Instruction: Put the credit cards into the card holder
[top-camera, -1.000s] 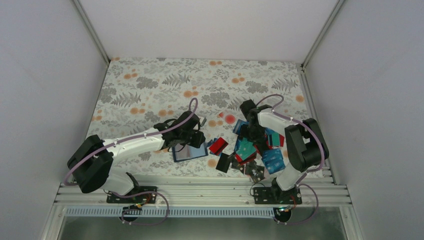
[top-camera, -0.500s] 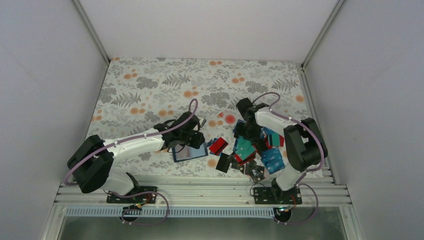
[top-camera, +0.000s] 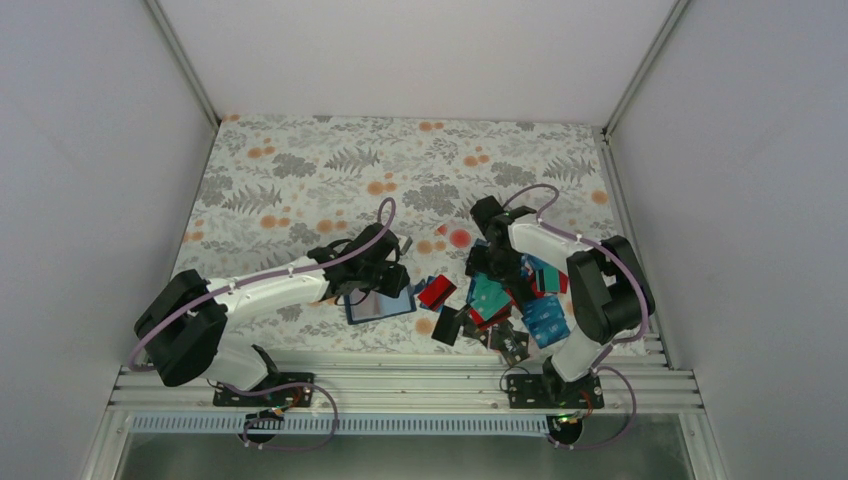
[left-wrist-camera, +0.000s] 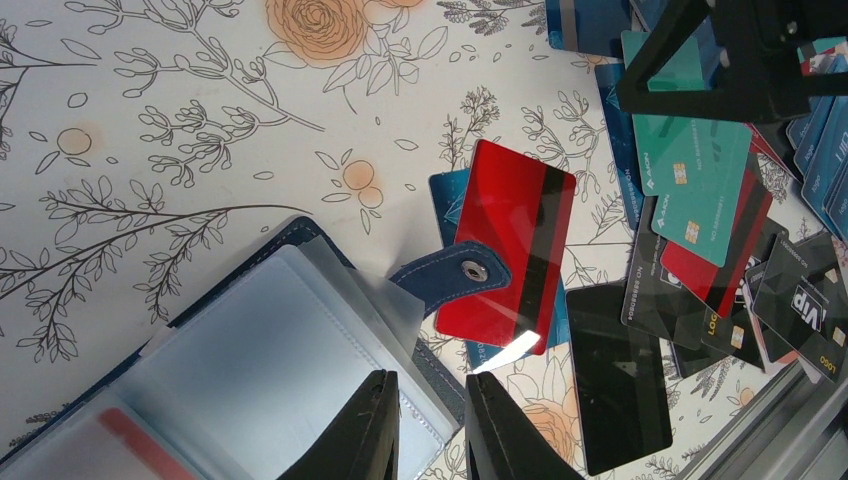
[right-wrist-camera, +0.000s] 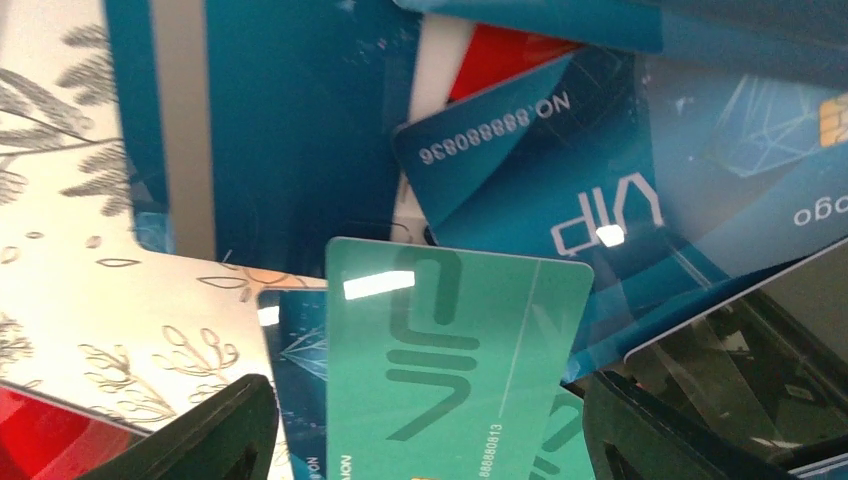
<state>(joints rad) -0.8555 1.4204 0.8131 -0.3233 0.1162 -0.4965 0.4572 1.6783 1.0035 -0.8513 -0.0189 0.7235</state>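
Note:
The card holder (top-camera: 380, 305), navy with clear sleeves, lies open on the cloth; its clasp tab (left-wrist-camera: 455, 275) rests on a red card (left-wrist-camera: 515, 250). My left gripper (left-wrist-camera: 432, 435) stands at the holder's near corner, its narrow jaws part open above the sleeve edge. The credit cards (top-camera: 505, 300) form a loose pile in blue, teal, red and black to the right. My right gripper (right-wrist-camera: 440, 430) hangs low over the pile, jaws wide apart on either side of a teal card (right-wrist-camera: 450, 350) without touching it. Blue cards (right-wrist-camera: 560, 170) lie beyond it.
A black card (left-wrist-camera: 615, 385) lies apart near the table's front edge, by the metal rail (top-camera: 400, 385). Floral cloth (top-camera: 300, 170) covers the table, with grey walls on three sides. The right arm's black head (left-wrist-camera: 740, 60) looms over the pile's far side.
The right gripper has shifted slightly left over the pile and its jaws have spread wider. The left arm and the card holder have not moved.

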